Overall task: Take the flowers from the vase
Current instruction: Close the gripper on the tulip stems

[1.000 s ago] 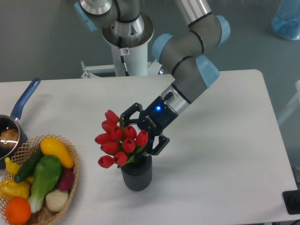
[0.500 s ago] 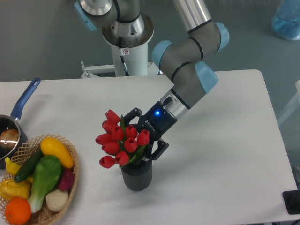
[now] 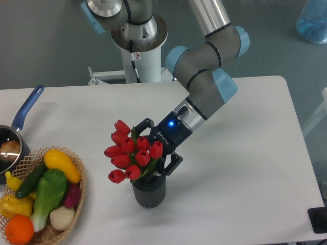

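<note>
You see flowers (image 3: 132, 153) sitting in vase (image 3: 149, 190) near table (image 3: 245, 168) front edge. Gripper (image 3: 156, 148) fingers spread either side of bunch, just above vase mouth, not clamped.

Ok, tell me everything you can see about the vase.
The vase is a small dark grey cylinder with vertical ribbed sides, matte, maybe plastic. It stands upright on the white table, near the front edge, right of the basket. The flowers fill its mouth and lean left, hiding the rim. The gripper sits just above it, fingers around the stems; whether it touches the vase is unclear.
</note>
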### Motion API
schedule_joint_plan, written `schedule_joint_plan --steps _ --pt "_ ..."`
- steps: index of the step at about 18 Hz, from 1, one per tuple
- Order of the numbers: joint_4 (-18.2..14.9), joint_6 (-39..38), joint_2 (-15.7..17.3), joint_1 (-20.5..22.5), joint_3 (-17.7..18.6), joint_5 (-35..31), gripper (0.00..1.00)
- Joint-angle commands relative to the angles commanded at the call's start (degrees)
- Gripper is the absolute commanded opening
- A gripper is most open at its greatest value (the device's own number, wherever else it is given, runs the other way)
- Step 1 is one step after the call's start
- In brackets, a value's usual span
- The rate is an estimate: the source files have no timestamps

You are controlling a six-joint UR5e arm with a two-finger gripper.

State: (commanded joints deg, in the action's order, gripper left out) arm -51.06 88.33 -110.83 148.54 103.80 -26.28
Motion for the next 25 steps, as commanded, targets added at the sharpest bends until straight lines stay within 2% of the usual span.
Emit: schedule_joint_plan --steps 1,2,9,12,18,25 --pt "0.0 0.0 0.0 0.0 0.0 0.0 0.69" --pt "0.0 -0.2 0.0 0.1 0.0 0.0 0.66" --pt "0.1 -0.4 0.0 0.4 0.0 0.0 0.65" --pt "0.1 -0.4 0.1 0.4 0.0 0.1 0.56" --pt "0.2 -0.4 0.0 0.5 -0.1 2.7 0.47" --pt "0.2 -0.4 -0.2 0.7 0.0 2.9 0.46"
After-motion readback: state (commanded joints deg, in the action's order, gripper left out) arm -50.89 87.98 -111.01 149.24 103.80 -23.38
